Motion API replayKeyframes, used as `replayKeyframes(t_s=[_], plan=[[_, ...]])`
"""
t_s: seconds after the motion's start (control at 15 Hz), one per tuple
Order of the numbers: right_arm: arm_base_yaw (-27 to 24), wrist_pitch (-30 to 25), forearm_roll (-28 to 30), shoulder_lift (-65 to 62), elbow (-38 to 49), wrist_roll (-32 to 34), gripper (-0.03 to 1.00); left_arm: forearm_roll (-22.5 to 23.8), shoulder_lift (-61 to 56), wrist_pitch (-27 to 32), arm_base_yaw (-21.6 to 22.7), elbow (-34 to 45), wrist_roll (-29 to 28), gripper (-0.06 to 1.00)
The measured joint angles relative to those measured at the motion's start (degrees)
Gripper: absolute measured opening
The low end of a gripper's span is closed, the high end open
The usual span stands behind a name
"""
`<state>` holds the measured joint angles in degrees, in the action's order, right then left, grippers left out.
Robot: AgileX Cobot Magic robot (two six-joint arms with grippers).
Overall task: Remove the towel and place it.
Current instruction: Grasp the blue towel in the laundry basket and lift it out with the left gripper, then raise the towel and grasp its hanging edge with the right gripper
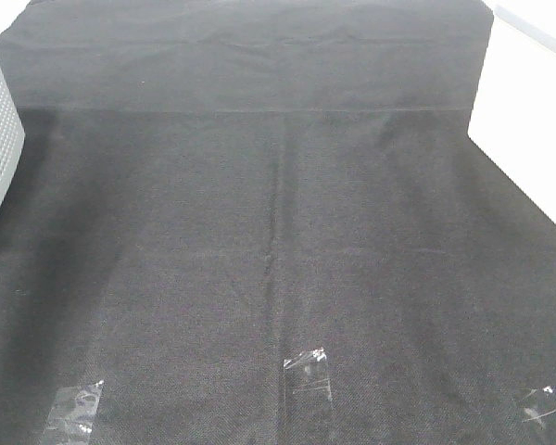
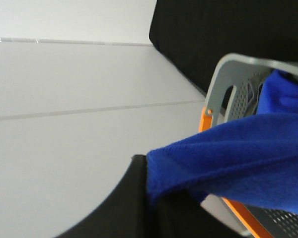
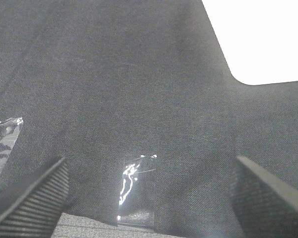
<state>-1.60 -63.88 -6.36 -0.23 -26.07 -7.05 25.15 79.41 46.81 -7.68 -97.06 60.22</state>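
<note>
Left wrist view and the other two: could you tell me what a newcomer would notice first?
The bright blue towel, stretched out of a grey basket with orange trim in the left wrist view. Next, the black cloth filling the high view, with shiny clear tape strips low in that picture.

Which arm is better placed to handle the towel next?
Left. Its wrist view shows the blue towel stretched from the grey basket up to its shut jaws, apparently gripped. The right gripper stands open over black cloth, no towel near.

High overhead, close wrists, shared cloth [image 1: 259, 232]
</note>
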Motion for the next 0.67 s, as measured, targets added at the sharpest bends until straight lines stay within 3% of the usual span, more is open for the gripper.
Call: replayKeyframes(t_s=[0.13,0.33,0.47,0.67], plan=[[0.00,1.49,-3.90,1.43,-0.46,-3.67,0.83,3.21,-0.69,-1.72,-8.59,0.00,1.15,0.00],[0.00,9.85,-20.34,7.91,-1.09,-19.48,0.83,8.02,-0.86,-3.27,-20.91,0.00,1.55,0.00],[0.00,13.98,-35.18,14.95,-1.15,-36.15,0.83,8.88,-0.86,-4.07,-26.47,0.00,1.83,0.00],[0.00,15.64,-57.01,29.05,-1.15,-62.85,0.83,9.40,-0.74,-5.33,-29.74,0.00,2.29,0.00]])
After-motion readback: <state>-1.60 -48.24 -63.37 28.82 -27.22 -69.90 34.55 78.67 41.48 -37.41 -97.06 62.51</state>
